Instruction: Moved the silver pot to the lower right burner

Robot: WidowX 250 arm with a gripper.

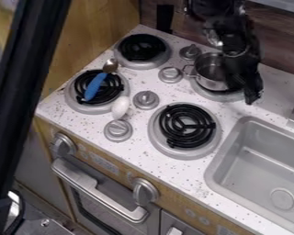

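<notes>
The silver pot point(212, 73) is upright at the back right burner point(214, 95), near the worktop's back edge, with a looped handle on its left side. The gripper point(250, 94) hangs down at the pot's right side, hiding part of the rim; how far open it is, and whether it has hold of the pot, I cannot tell.

The front right burner point(184, 125) has its black coil bare. Speckled white worktop point(198, 176) runs as a strip between this burner and the sink point(234, 151), and another strip lies between the burner and the front edge. Between the 2 right burners there is a short stretch of worktop. The sink takes up the right part, its left rim well apart from the pot.

On the left side are 2 more burners. The back left burner point(142, 48) sits near the back left corner; across the front left burner point(77, 102) lies a spoon with a blue handle point(95, 86), its bowl reaching past the coil toward the back. 4 grey knobs point(145, 99) stand between the left and right burners, and a white egg-shaped thing point(121, 107) lies just beside 2 of them.
</notes>
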